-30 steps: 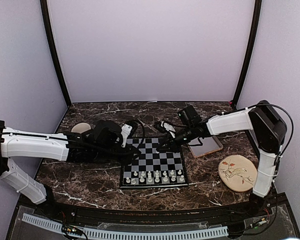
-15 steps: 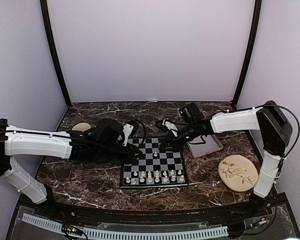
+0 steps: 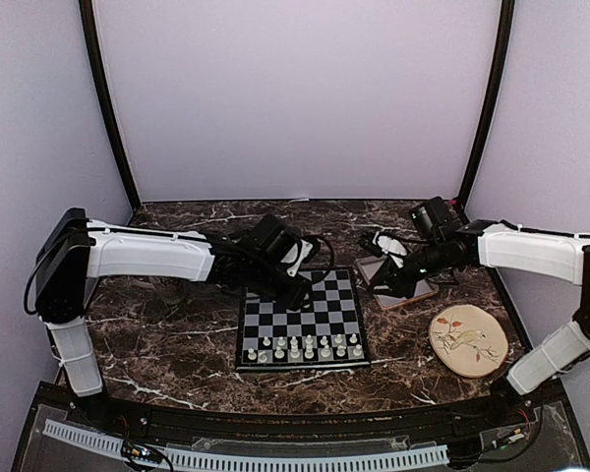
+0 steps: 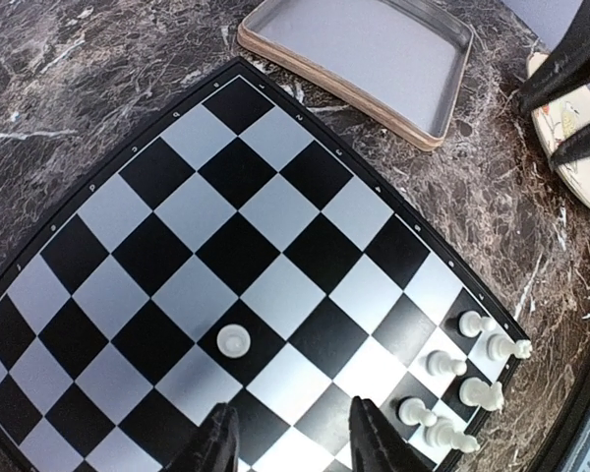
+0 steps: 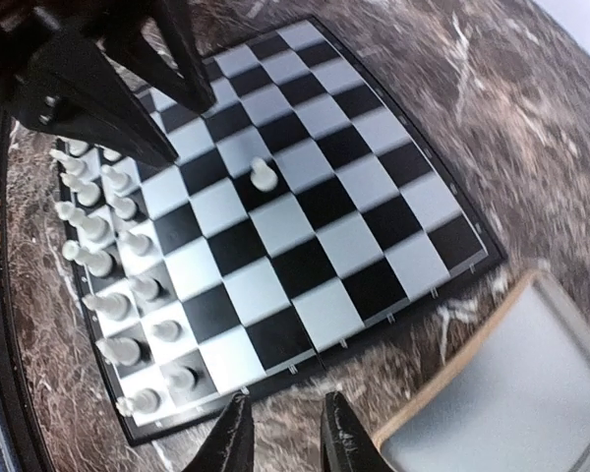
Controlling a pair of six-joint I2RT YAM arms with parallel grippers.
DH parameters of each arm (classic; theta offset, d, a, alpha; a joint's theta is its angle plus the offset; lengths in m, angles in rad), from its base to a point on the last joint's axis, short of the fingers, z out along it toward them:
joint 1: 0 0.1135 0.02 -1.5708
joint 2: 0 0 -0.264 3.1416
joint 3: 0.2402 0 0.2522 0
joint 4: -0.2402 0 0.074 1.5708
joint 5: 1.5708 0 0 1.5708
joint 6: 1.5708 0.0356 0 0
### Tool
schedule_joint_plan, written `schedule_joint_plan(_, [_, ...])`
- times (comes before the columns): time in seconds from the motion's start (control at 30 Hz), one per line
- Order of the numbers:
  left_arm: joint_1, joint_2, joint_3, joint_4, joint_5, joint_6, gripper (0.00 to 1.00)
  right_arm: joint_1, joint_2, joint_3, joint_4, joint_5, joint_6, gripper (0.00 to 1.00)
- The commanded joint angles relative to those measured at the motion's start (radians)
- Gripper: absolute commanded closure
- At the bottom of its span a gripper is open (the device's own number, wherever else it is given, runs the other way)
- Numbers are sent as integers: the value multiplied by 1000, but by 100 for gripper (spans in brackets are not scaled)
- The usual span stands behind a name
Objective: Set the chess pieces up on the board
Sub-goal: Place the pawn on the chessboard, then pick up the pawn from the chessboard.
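The chess pieces (image 3: 310, 341) are nearly all home: two rows of small white figures along the near edge of the board (image 3: 320, 313), right in front of the arm bases. From the top view I make it eight in the edge row and seven in the row behind, though they are tiny and the count could be off by one. That leaves one lone piece (image 4: 233, 341), upright on a dark square out toward the middle, well apart from the rows. That makes sixteen white pieces by my count, and no dark pieces anywhere in view. So as I read it, the white side is all but done, and the job left is bringing that straggler back to the gap at the left end of the second row. The left gripper (image 4: 290, 408) hangs over the board with its fingers spread and nothing between them, the lone piece just beyond the tips. The right gripper (image 5: 285, 398) is off the board's right edge, between it and the tray (image 4: 374, 49), jaws slightly parted and carrying nothing. There is one board, one tray and one bird-painted plate (image 3: 464, 339) further right on the marble table (image 3: 177, 334).
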Motion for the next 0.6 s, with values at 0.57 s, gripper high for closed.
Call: schedule_joint_plan(0.57, [39, 220, 238, -183, 28, 48, 69, -232, -42, -8, -36, -129, -22, 75])
